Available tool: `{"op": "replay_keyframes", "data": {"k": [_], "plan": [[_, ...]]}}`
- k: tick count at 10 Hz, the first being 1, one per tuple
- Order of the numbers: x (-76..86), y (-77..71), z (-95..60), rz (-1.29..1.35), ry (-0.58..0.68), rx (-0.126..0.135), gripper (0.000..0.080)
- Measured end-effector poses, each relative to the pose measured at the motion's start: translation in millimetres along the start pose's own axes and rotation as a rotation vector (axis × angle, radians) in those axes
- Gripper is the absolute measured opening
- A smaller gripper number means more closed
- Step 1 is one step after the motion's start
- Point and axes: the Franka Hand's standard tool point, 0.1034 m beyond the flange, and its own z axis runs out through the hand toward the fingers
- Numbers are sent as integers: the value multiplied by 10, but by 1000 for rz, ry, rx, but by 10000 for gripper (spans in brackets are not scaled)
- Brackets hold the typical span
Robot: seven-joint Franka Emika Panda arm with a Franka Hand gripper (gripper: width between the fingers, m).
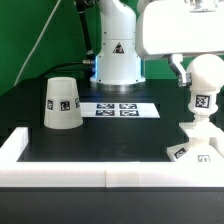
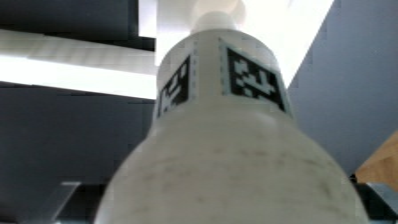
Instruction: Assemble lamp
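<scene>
My pincer [image 1: 197, 74] is closed around the top of the bulb [image 1: 203, 104], which stands up on the base [image 1: 196, 152], so that part looks almost done, but the shade [image 1: 61, 104] sits far from the base on the desk [image 1: 105, 135], waiting to go on.

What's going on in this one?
The end effector is at the bulb, which stands upright on the square base by the exterior view's right edge. The bulb fills the wrist view. The end effector is clamped on it. The shade stands apart at the exterior view's left, untouched.
</scene>
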Motion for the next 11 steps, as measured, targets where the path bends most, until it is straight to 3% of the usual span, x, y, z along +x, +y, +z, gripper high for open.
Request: {"op": "replay_keyframes", "data": {"k": [4, 11], "plan": [[-16, 22, -4, 1, -1, -2, 578], [-142, -19, 136, -4, 8, -4, 578]]}}
